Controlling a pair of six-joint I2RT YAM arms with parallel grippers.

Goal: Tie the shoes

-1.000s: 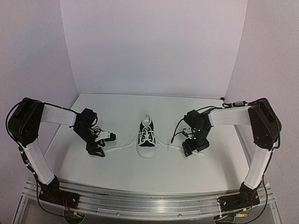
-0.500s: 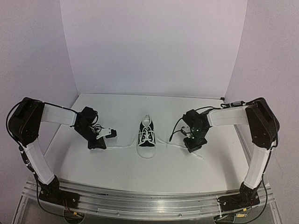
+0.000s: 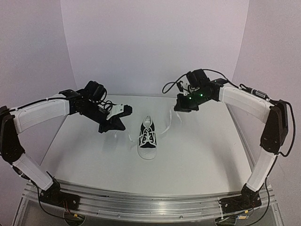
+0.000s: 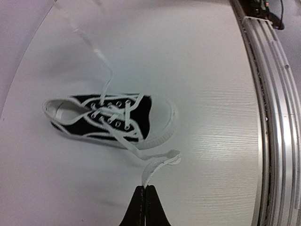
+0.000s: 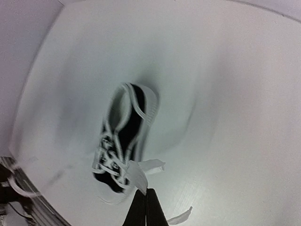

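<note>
The shoe (image 3: 148,138), a small black sneaker with a white toe cap and white laces, lies mid-table with its toe toward the arms. My left gripper (image 3: 115,126) hovers to its left, raised off the table. In the left wrist view this gripper (image 4: 145,187) is shut on the left lace (image 4: 157,165), which runs back to the shoe (image 4: 113,117). My right gripper (image 3: 180,107) is raised behind and to the right of the shoe. In the blurred right wrist view it (image 5: 145,190) is shut on the right lace (image 5: 136,175) above the shoe (image 5: 123,136).
An aluminium rail (image 3: 150,201) runs along the near table edge and also shows in the left wrist view (image 4: 273,117). White walls close the back and both sides. A loose lace end (image 5: 181,216) trails beside the right fingers.
Both grippers have shut on lace ends at table level and then risen. The left moved up and toward the shoe, the right up and toward the back, lifting the laces.
</note>
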